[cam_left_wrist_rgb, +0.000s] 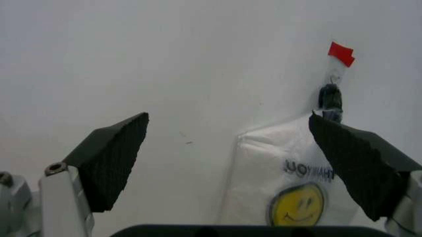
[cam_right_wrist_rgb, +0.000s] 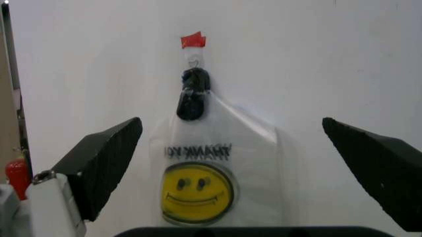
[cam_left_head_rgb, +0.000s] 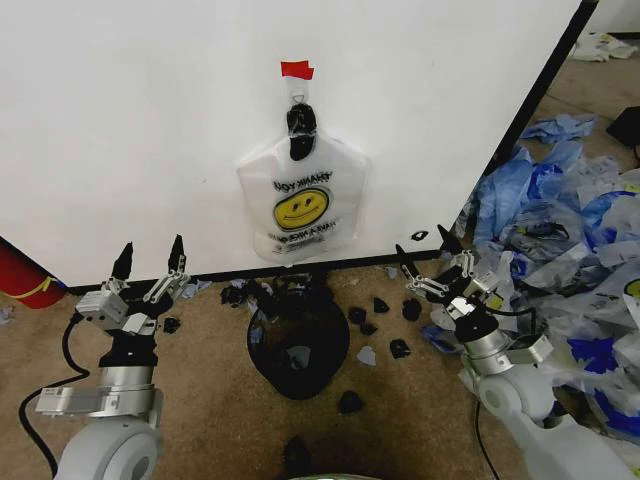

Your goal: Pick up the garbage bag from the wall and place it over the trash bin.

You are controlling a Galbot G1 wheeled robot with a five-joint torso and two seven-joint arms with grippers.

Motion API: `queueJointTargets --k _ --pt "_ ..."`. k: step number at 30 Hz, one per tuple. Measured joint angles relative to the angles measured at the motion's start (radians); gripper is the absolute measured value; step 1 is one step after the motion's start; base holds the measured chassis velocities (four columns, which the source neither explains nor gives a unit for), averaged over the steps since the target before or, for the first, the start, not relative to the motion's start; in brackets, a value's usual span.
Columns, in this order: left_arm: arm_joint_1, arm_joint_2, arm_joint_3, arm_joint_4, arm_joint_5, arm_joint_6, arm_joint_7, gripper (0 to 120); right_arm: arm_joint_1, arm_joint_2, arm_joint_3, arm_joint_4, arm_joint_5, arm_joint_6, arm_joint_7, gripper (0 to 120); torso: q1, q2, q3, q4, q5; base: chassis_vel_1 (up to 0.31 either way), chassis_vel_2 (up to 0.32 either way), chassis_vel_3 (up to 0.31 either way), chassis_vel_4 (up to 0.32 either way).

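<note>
The garbage bag (cam_left_head_rgb: 300, 200) hangs flat on the white wall from a black hook under a strip of red tape (cam_left_head_rgb: 297, 70), its yellow smiley face and black lettering facing me. Directly below it, the round black trash bin (cam_left_head_rgb: 297, 345) stands on the carpet. My left gripper (cam_left_head_rgb: 151, 248) is open, low and left of the bin, pointing at the wall. My right gripper (cam_left_head_rgb: 423, 247) is open, low and right of the bin. In the left wrist view the bag (cam_left_wrist_rgb: 290, 187) lies off to one side of the open gripper (cam_left_wrist_rgb: 228, 118). In the right wrist view the bag (cam_right_wrist_rgb: 211, 173) is centred between the open fingers (cam_right_wrist_rgb: 105, 163).
Black scraps (cam_left_head_rgb: 385, 320) lie around the bin on the carpet. A heap of blue-and-clear bags (cam_left_head_rgb: 570, 220) fills the floor at the right, past the wall's dark edge (cam_left_head_rgb: 540, 90). A red cylinder (cam_left_head_rgb: 25, 275) stands at the far left by the wall.
</note>
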Motion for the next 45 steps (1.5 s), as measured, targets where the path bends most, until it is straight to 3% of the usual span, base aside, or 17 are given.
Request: queueJointTargets --k 13,18,21,22,26,33,36,45 --pt "0.005 -0.006 -0.004 -0.001 0.001 -0.004 0.006 94 0.006 -0.001 -0.011 0.003 0.03 -0.008 0.0 100 0.0 0.0 0.0 -0.0001 0.0 0.0 0.0 0.0 0.0" --pt "0.005 -0.004 -0.013 0.011 0.001 -0.009 0.006 94 0.067 0.002 -0.069 0.028 0.213 -0.073 0.044 100 0.0 0.0 0.0 0.0005 0.0001 0.0 0.0 0.0 0.0" --pt "-0.01 0.007 0.007 0.02 0.001 -0.007 0.006 94 0.11 -0.007 -0.089 0.037 0.308 -0.108 0.051 100 0.0 0.0 0.0 -0.0002 -0.0001 0.0 0.0 0.0 0.0" --pt "-0.015 0.009 0.019 0.026 0.002 -0.005 0.006 94 0.171 -0.014 -0.126 0.038 0.41 -0.144 0.056 100 0.0 0.0 0.0 -0.001 -0.0003 0.0 0.0 0.0 0.0" --pt "0.004 -0.011 0.01 0.024 0.011 -0.009 0.006 94 0.284 -0.007 -0.204 0.019 0.581 -0.198 0.07 100 0.0 0.0 0.0 0.0003 -0.0003 0.0 0.0 0.0 0.0" --pt "0.049 -0.051 -0.021 0.011 0.03 -0.017 0.008 94 0.51 0.073 -0.353 -0.096 0.793 -0.265 0.063 100 0.0 0.0 0.0 0.0001 -0.0001 0.0 0.0 0.0 0.0" --pt "0.069 -0.068 -0.03 0.008 0.038 -0.026 0.009 94 0.598 0.143 -0.413 -0.202 0.817 -0.276 0.029 100 0.0 0.0 0.0 0.0002 0.0 0.0 0.0 0.0 0.0" --pt "0.09 -0.076 -0.032 0.0 0.035 -0.037 0.007 94 0.674 0.266 -0.449 -0.355 0.804 -0.284 0.011 100 0.0 0.0 0.0 -0.0001 -0.0001 0.0 0.0 0.0 0.0"
